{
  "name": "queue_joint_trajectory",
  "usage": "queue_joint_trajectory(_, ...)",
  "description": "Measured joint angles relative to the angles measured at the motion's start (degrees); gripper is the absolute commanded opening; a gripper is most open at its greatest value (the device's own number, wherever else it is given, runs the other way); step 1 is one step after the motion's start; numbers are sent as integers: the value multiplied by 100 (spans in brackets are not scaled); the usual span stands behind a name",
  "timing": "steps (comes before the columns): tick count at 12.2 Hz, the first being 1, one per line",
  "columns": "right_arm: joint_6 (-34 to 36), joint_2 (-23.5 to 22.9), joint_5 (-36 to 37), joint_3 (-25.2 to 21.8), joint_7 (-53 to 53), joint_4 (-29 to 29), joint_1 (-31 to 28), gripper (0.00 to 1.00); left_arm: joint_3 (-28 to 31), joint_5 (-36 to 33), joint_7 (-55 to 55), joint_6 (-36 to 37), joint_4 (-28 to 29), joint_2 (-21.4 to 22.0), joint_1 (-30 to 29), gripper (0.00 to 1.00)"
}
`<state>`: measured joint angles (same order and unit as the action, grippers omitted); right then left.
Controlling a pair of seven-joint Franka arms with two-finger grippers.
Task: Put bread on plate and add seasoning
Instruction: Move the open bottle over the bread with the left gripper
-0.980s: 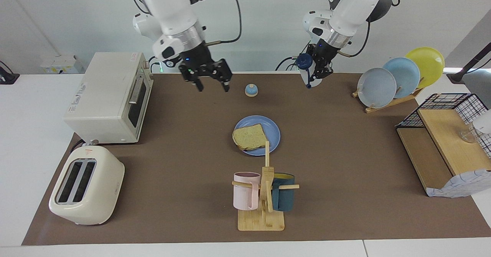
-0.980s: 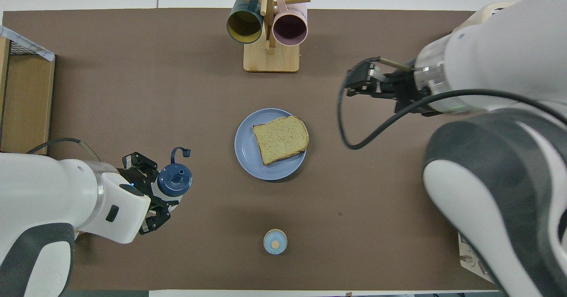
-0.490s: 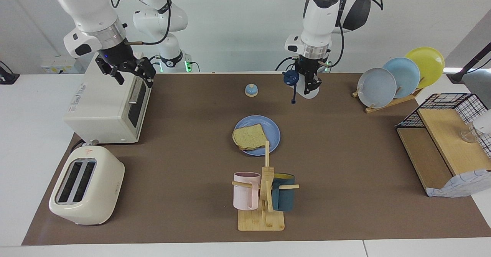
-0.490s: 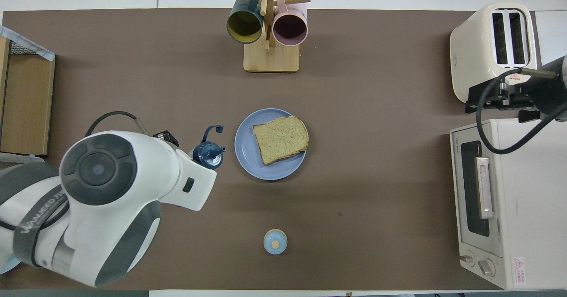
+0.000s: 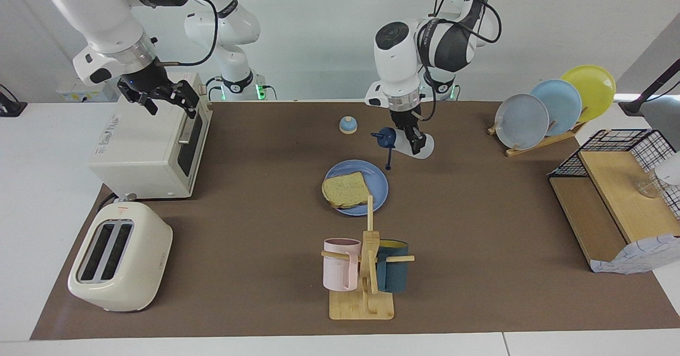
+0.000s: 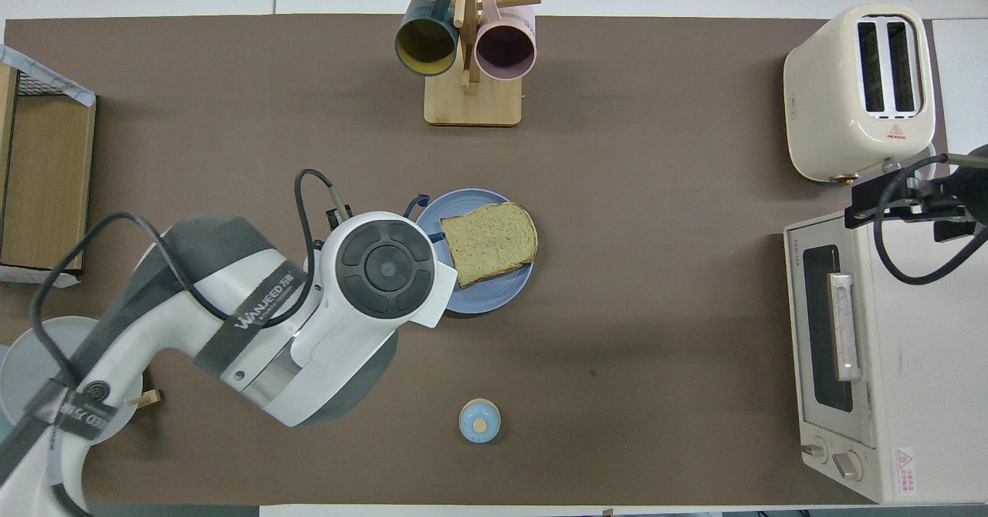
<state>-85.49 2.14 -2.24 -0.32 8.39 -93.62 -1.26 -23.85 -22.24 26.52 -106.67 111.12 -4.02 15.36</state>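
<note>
The bread (image 5: pixel 346 190) (image 6: pixel 488 243) lies flat on the blue plate (image 5: pixel 375 177) (image 6: pixel 494 298) in the middle of the table. My left gripper (image 5: pixel 415 142) is shut on the seasoning (image 5: pixel 424 149). The bottle is tipped on its side, with its navy cap (image 5: pixel 389 137) pointing toward the right arm's end and the loop hanging down. It hangs in the air over the plate's rim. In the overhead view the left wrist hides the gripper and bottle, and only the cap's loop (image 6: pixel 417 202) shows. My right gripper (image 5: pixel 171 109) (image 6: pixel 868 207) is open and empty over the toaster oven.
A blue-domed bell (image 5: pixel 348 125) (image 6: pixel 479 420) sits nearer the robots than the plate. The toaster oven (image 5: pixel 149 143) and toaster (image 5: pixel 119 255) stand at the right arm's end. A mug tree (image 5: pixel 366 271) stands farther out. A plate rack (image 5: pixel 552 106) and wooden shelf (image 5: pixel 616 202) stand at the left arm's end.
The left arm carried the seasoning from the robots' edge of the table to the plate's rim and tipped it sideways. The right arm swung away to over the toaster oven.
</note>
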Motion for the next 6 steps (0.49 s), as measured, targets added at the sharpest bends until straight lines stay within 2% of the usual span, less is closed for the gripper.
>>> queue_joint_trajectory(3, 0, 2, 2, -97, -10, -2, -44, 100, 6, -914, -511, 713, -483, -674, 464, 0)
queue_joint_trajectory(6, 0, -7, 2, -229, -36, -33, -74, 100, 13, -2078, -1104, 1773, -1312, -1761, 1182, 0)
